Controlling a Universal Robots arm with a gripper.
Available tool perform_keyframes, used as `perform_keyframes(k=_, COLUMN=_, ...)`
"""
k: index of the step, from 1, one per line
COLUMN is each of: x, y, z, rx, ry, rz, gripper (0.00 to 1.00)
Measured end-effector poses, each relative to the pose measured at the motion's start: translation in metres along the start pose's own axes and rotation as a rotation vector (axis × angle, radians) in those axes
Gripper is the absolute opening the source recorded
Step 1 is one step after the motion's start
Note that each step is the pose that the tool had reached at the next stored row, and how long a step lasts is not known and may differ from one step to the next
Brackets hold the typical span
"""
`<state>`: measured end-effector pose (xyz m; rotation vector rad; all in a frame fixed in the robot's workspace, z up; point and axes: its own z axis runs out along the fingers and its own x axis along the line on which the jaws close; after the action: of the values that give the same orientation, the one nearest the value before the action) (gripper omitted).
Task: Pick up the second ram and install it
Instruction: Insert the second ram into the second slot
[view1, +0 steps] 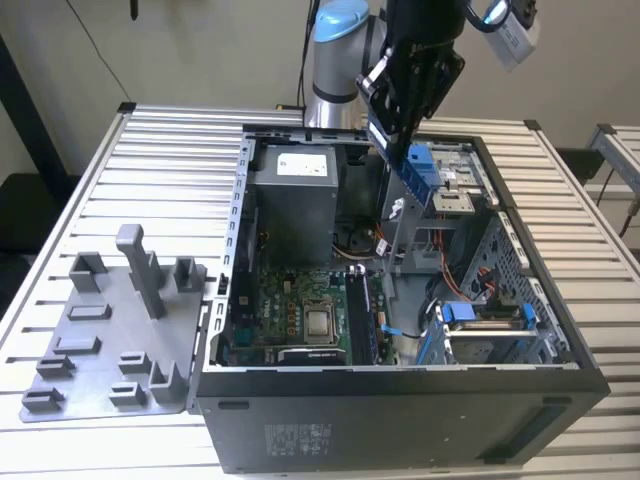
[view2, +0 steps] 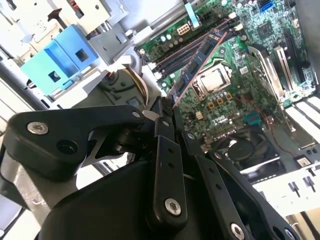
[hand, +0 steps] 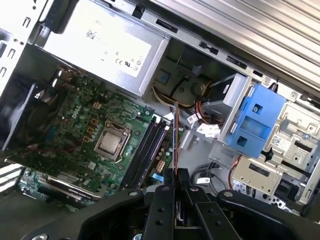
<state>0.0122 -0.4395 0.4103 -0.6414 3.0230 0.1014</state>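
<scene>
An open case (view1: 400, 425) sits mid-frame in the exterior view on a slatted table (view1: 170, 150), power supply (view1: 295, 205) above motherboard (view1: 285, 300) inside. A grey fixture (view1: 100, 345) lies at that view's lower left.

We lose the ram (hand: 175, 135)'s held end between the fingers (hand: 165, 200) in the first wrist view. There the gripper (hand: 175, 175) body covers part of the board (hand: 75, 125). Exterior view's top edge cuts the arm (view1: 340, 40).
</scene>
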Motion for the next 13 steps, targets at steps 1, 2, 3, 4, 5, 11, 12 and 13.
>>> perform_keyframes(k=1, x=0.0, y=-0.0001, z=0.0, rx=0.0001, ry=0.0004, rz=0.006, gripper=0.14)
perform_keyframes(k=2, x=0.0, y=-0.0002, z=0.0, rx=0.0003, ry=0.0006, rz=0.012, gripper=0.14)
perform_keyframes(k=3, x=0.0001, y=-0.0003, z=0.0, rx=0.0004, ry=0.0006, rz=0.018, gripper=0.14)
perform_keyframes(k=4, x=0.0001, y=-0.0004, z=0.0001, rx=0.0007, ry=0.0004, rz=0.024, gripper=0.14)
perform_keyframes(k=5, x=0.0001, y=-0.0004, z=0.0001, rx=0.0011, ry=0.0003, rz=0.03, gripper=0.14)
perform_keyframes(k=11, x=0.0002, y=-0.0006, z=0.0001, rx=0.0026, ry=-0.001, rz=0.055, gripper=0.14)
perform_keyframes(k=12, x=0.0002, y=-0.0006, z=0.0001, rx=0.0028, ry=-0.0012, rz=0.058, gripper=0.14)
perform_keyframes(k=13, x=0.0002, y=-0.0006, z=0.0001, rx=0.0031, ry=-0.0014, rz=0.062, gripper=0.14)
